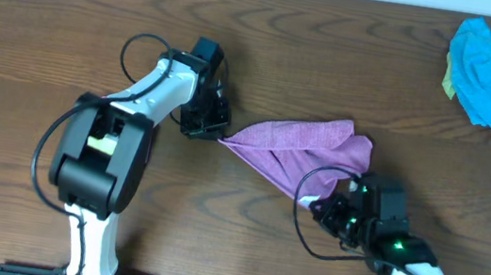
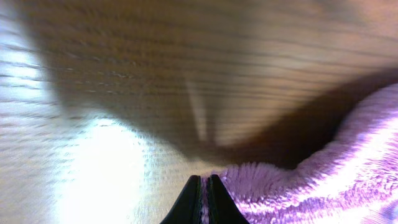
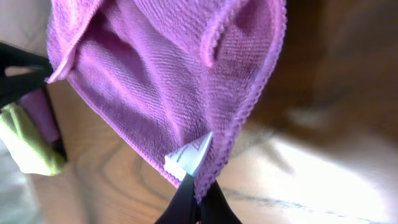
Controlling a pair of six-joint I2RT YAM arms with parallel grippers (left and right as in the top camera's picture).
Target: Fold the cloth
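A purple cloth (image 1: 301,145) hangs stretched between my two grippers over the middle of the wooden table. My left gripper (image 1: 217,136) is shut on the cloth's left corner; in the left wrist view the closed jaws (image 2: 204,180) pinch the fuzzy purple cloth (image 2: 323,186). My right gripper (image 1: 317,204) is shut on the cloth's lower right corner. In the right wrist view its jaws (image 3: 198,186) clamp the hemmed edge of the cloth (image 3: 161,74) next to a white label (image 3: 186,158).
A crumpled blue cloth with a yellow-green piece (image 1: 484,76) lies at the table's far right. The left arm's black fingers and a separate yellow-green thing (image 3: 25,124) show at the left edge of the right wrist view.
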